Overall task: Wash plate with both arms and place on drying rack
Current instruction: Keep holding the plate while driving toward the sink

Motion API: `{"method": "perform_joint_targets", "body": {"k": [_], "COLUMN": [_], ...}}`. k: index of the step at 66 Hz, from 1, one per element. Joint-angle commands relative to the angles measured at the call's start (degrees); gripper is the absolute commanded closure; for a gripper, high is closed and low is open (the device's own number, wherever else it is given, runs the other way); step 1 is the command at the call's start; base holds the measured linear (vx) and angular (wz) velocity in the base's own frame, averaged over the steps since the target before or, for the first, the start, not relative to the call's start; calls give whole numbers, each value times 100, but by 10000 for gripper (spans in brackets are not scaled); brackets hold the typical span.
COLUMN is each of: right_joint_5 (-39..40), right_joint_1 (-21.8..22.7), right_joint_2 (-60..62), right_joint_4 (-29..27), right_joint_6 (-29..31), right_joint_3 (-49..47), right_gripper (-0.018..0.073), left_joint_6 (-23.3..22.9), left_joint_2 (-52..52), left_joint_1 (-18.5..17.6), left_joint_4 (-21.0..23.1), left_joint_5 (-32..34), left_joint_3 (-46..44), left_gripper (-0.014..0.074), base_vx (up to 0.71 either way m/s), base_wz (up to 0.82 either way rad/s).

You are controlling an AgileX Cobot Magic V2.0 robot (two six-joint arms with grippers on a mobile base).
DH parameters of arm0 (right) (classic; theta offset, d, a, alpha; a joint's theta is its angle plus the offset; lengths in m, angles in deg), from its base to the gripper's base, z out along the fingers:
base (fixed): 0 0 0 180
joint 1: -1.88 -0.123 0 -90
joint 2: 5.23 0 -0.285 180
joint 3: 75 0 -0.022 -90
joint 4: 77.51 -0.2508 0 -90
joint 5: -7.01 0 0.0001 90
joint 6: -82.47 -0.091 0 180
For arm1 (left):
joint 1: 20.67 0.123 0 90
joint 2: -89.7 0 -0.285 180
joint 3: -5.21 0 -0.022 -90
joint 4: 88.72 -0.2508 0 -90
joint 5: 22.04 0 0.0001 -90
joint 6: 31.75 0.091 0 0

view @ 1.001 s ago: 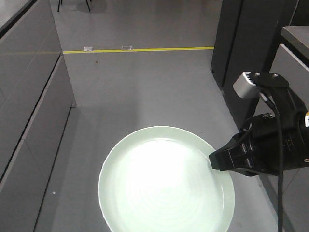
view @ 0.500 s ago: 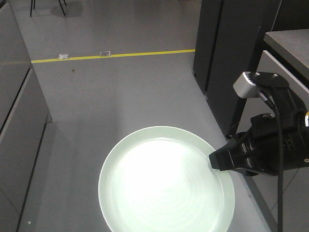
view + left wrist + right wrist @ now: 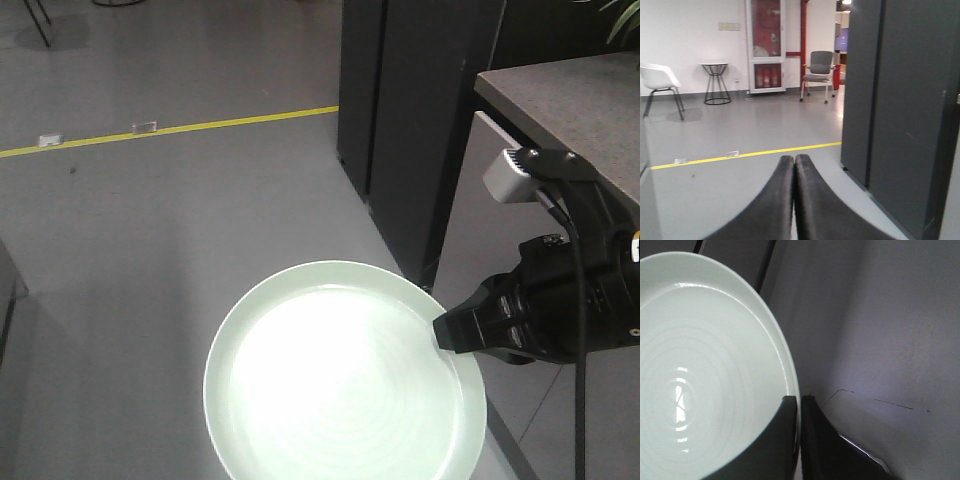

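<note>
The pale mint-green plate [image 3: 340,380] hangs tilted above the grey floor at the lower middle of the front view. My right gripper [image 3: 446,338] is shut on its right rim; the right wrist view shows the two fingers pinching the plate's [image 3: 705,365] edge at the gripper [image 3: 798,402]. My left gripper [image 3: 793,161] shows only in the left wrist view, its fingers pressed together with nothing between them, pointing across open floor. The drying rack is out of view.
A tall dark cabinet [image 3: 420,110] stands at the upper right, with a grey countertop [image 3: 570,100] beside it. A yellow floor line [image 3: 170,130] crosses the far floor. A chair [image 3: 818,67] and a small round table [image 3: 716,80] stand far off by the wall.
The background has slid left: the left-hand cabinets have left the view and the dark cabinet and countertop have come in at the right. The plate and right gripper keep the same place in view.
</note>
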Motion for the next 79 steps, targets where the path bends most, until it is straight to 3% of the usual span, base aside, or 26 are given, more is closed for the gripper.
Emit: {"method": "perform_joint_targets", "body": {"k": [1,79], "right_joint_5": [214,214], "right_joint_1": [-14,-14], "right_joint_2": [121,121], "right_joint_4": [-199,-199], "right_joint_6": [56,56], "right_joint_3": [-146,-146], "right_gripper": [568,568], "left_joint_6": [-11,-11], "left_joint_2": [80,80], "left_joint_1": [-28,-28], "left_joint_4": [4,4], "left_joint_5": [421,421], "left_joint_3": [-183,-183], "left_gripper": [603,603], "base_vx": [17,12], "base_wz": [-36,-42]}}
